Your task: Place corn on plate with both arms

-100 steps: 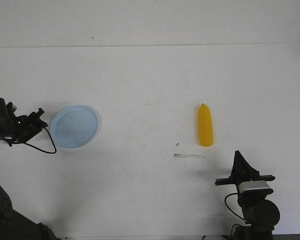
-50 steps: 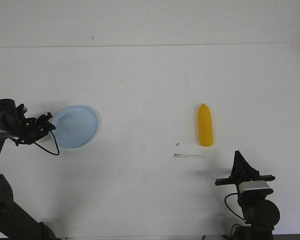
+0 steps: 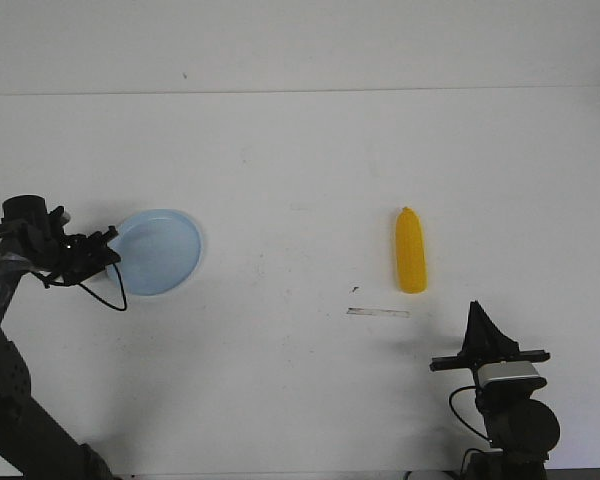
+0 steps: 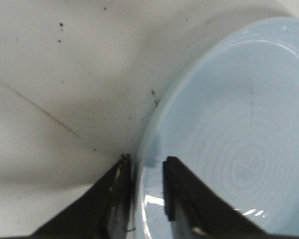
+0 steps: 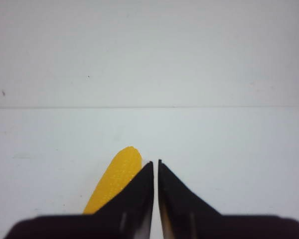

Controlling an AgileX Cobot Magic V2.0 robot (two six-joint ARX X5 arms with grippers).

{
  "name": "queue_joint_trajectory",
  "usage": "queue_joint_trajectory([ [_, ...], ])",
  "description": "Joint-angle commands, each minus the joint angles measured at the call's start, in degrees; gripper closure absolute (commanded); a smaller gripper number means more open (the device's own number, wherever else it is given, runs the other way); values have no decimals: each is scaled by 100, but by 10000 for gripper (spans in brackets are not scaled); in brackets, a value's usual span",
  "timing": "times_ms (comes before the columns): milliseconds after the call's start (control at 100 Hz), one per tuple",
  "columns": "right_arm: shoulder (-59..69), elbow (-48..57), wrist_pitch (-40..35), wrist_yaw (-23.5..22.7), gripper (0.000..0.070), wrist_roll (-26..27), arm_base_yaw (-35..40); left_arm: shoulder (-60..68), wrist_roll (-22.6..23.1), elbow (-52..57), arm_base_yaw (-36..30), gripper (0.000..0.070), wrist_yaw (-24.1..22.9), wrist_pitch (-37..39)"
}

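The pale blue plate (image 3: 160, 252) lies at the table's left side. My left gripper (image 3: 110, 256) comes at it from the left and is closing on its left rim. In the left wrist view one finger sits outside the plate (image 4: 229, 124) and the other over its inner surface, with the left gripper (image 4: 144, 162) astride the rim. The yellow corn (image 3: 411, 252) lies flat right of centre, its tapered end pointing away from me. My right gripper (image 3: 477, 308) hangs shut and empty nearer than the corn and slightly to its right. In the right wrist view the corn (image 5: 117, 179) shows beside the right gripper (image 5: 155, 162).
A thin pale strip (image 3: 378, 312) lies on the white table (image 3: 300, 170) just in front of the corn. The table's far edge meets a plain wall.
My left gripper has advanced to the right onto the plate's rim, and the plate has shifted slightly right with it. The right arm and corn have not moved.
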Motion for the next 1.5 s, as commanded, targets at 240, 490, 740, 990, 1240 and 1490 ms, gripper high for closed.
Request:
queue_joint_trajectory([
  [240, 7, -9, 59, 2, 685, 9, 11, -24, -17, 46, -72, 699, 306, -225],
  [490, 7, -9, 61, 2, 685, 9, 11, -688, -179, 46, -413, 699, 431, -190],
  [740, 7, -9, 61, 2, 685, 9, 11, -835, -531, 46, -1661, 699, 426, 162],
  [990, 7, -9, 61, 2, 685, 9, 11, -498, -1132, 46, -3029, 699, 378, 728],
  [1240, 7, -9, 61, 2, 685, 9, 11, -66, -1674, 46, -3633, 697, 50, 916],
  [1490, 7, -9, 61, 2, 685, 9, 11, 13, -1775, 46, -3807, 672, -461, 804],
])
